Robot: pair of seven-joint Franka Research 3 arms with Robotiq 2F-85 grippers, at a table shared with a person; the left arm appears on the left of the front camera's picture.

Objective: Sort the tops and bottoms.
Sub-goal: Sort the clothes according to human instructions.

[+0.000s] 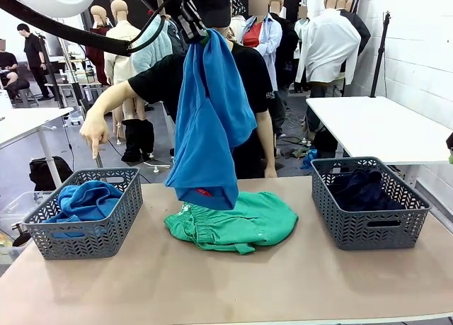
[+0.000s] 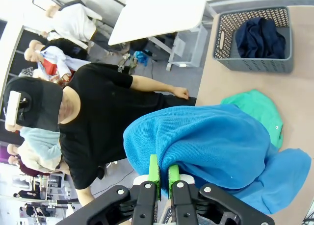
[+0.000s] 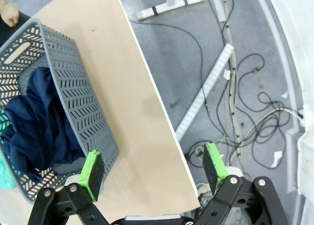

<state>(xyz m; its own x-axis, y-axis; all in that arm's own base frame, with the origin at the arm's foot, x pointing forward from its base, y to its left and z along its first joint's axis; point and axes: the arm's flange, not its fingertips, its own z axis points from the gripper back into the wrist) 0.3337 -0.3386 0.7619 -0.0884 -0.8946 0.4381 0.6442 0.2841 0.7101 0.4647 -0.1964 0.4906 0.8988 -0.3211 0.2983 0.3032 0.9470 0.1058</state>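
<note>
Sorting: left pincer (image 2: 163, 167) grips the blue shirt (image 1: 209, 127) high over the table (image 1: 297, 282); next it probably must go into the left basket (image 1: 92, 236); the right pincer (image 3: 153, 155) stands wide, empty.

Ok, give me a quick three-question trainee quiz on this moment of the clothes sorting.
1. True or false: the left gripper is shut on a blue shirt that hangs in the air.
2. Fill the gap: the green shorts lie on the ___, below the blue shirt.
3. What lies in the right basket? A shoes; B navy trousers; C towels.

Key: 1 true; 2 table; 3 B.
</note>
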